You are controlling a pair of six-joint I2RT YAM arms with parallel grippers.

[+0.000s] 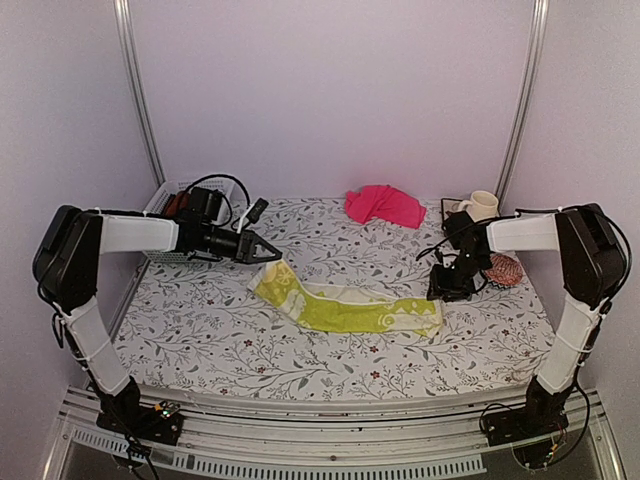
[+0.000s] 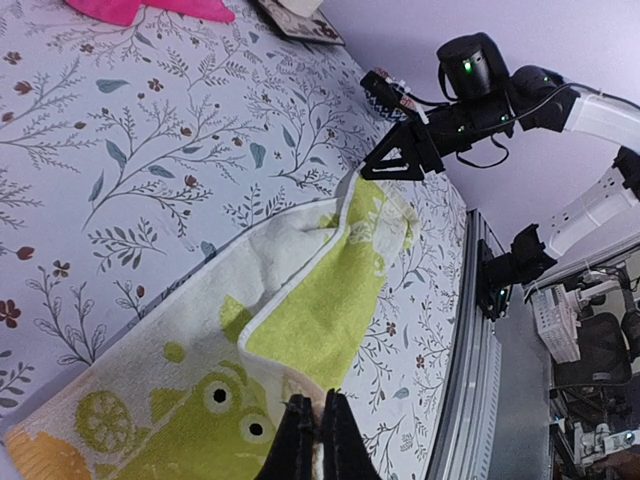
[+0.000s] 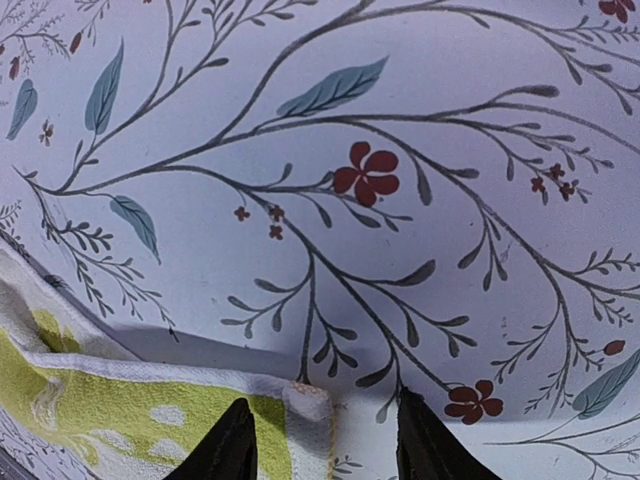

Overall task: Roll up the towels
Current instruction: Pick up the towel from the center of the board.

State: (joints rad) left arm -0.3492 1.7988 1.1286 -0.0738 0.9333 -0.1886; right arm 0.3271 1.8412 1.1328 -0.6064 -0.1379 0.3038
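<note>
Two grippers share the lime-yellow patterned cloth towel [image 1: 345, 308] spread on the floral-print table [image 1: 200, 330]: your left gripper [image 1: 275, 252] looks pinched shut on its left end as an anchor, your right gripper [image 3: 320, 415] straddles the opposite corner, jaws apart, ready to grab, while the plain hot pink cloth towel [image 1: 385, 205] lies behind.

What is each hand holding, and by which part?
The left hand pinches the lime-yellow patterned cloth towel at one end's edge. The right hand holds nothing: its open jaws straddle the opposite corner.

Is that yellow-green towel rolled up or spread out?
Spread out, not rolled: the lime-yellow towel lies long and loosely folded, one end held off the table by the left hand.
</note>
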